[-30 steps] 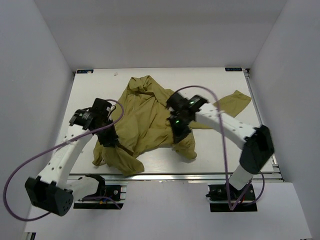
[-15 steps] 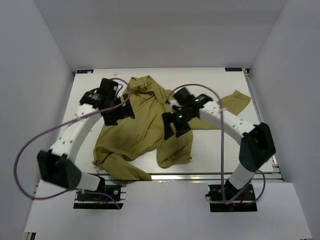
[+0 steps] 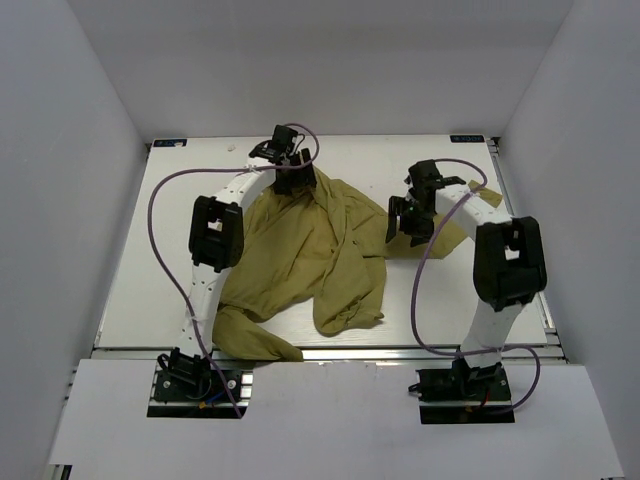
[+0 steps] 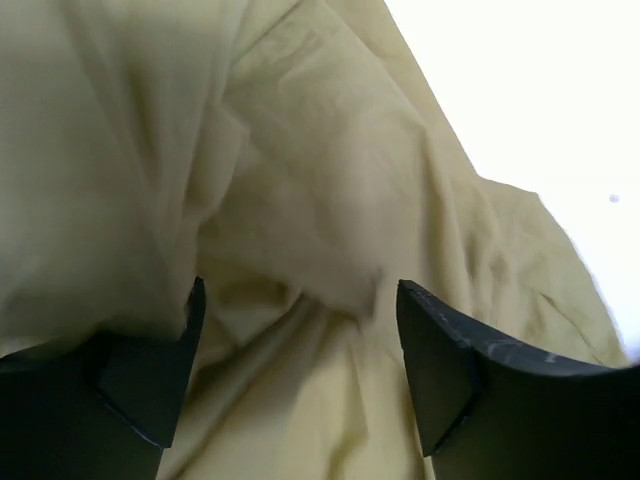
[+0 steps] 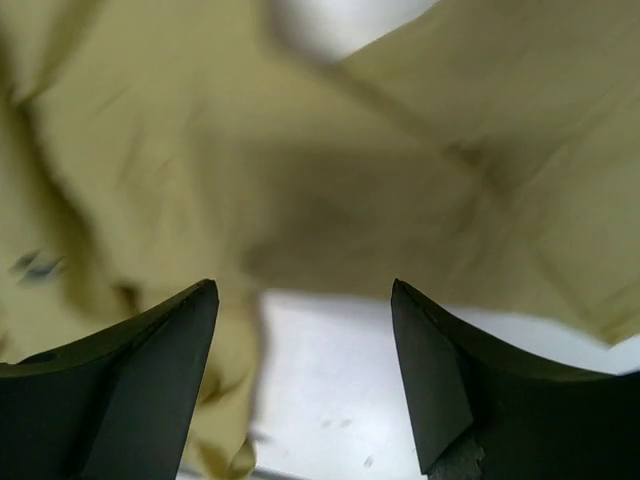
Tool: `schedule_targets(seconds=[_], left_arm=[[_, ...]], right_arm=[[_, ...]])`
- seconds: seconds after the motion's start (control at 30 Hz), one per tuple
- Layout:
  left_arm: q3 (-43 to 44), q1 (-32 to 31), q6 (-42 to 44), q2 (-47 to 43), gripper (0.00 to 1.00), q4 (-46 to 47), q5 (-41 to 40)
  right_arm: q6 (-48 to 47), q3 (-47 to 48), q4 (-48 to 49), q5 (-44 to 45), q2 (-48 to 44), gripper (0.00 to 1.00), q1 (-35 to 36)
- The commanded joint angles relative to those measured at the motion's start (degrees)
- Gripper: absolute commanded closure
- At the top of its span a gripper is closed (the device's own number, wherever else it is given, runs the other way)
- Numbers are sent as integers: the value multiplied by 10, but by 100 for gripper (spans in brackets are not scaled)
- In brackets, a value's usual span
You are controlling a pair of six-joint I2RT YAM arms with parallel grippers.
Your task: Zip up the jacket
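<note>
Both jaws: apart; we see nothing gripped.
Left gripper [image 4: 298,300]: over the jacket's far end, with fabric beneath.
Right gripper [image 5: 305,290]: above the right sleeve; this view is blurred.
Jacket [image 3: 300,250]: crumpled mid-table [image 3: 160,250]; the sleeve is partly hidden behind the right arm [image 3: 470,210].
Zipper: we cannot make it out.

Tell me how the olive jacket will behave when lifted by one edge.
Likely floppy: the jacket lies crumpled in soft folds. Probably light: its fabric looks thin. Spread this wide, most would probably trail on the table.
</note>
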Motion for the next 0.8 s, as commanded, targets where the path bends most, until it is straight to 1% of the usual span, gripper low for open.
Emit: schedule_targets(seconds=[0.0, 0.03, 0.07, 0.1, 0.13, 0.17, 0.2, 0.23, 0.27, 0.3, 0.33, 0.37, 0.4, 0.47, 0.5, 0.57, 0.6, 0.63, 0.7, 0.73, 0.77], left_arm=[[25, 0, 5, -4, 17, 79, 0], [19, 0, -2, 0, 25, 99, 1], [16, 0, -4, 4, 29, 117, 4], [18, 0, -6, 9, 33, 132, -10], [21, 0, -11, 22, 40, 159, -15], [26, 1, -12, 31, 54, 173, -27], [43, 1, -14, 43, 65, 196, -51], [53, 0, -22, 55, 74, 206, -53], [63, 1, -23, 84, 91, 219, -54], [91, 1, -38, 101, 98, 239, -61], [104, 1, -47, 118, 100, 253, -60], [118, 1, -57, 150, 100, 267, -65], [132, 1, -67, 163, 100, 307, -75], [139, 3, -112, 196, 100, 354, -105], [154, 6, -140, 209, 100, 400, -111], [176, 14, -175, 242, 100, 443, -109], [176, 17, -189, 247, 100, 491, -102], [180, 19, -216, 250, 98, 503, -102], [184, 19, -214, 243, 91, 524, -106], [182, 19, -205, 235, 72, 532, -102], [184, 19, -197, 231, 58, 533, -90]], right_arm=[[-3, 44, 19, 48, 46, 25, -14], [-2, 47, 12, 49, 56, 26, -17], [1, 47, 16, 49, 63, 28, -20], [1, 45, 19, 47, 76, 31, -28], [2, 39, 24, 40, 80, 35, -32], [3, 37, 31, 36, 84, 40, -36], [9, 35, 33, 36, 91, 64, -45], [13, 33, 38, 36, 95, 74, -49], [15, 30, 43, 37, 98, 89, -54], [21, 30, 47, 40, 104, 94, -65], [23, 30, 50, 41, 107, 100, -70], [25, 35, 54, 44, 115, 100, -77], [29, 40, 58, 48, 120, 100, -92], [34, 61, 58, 57, 137, 100, -115], [40, 70, 53, 63, 143, 100, -125], [42, 98, 55, 84, 161, 100, -150], [41, 110, 54, 86, 167, 100, -151], [40, 123, 50, 92, 174, 100, -170], [44, 164, 42, 120, 193, 100, -186], [47, 175, 32, 128, 198, 100, -190], [48, 185, 28, 134, 205, 100, -200]])
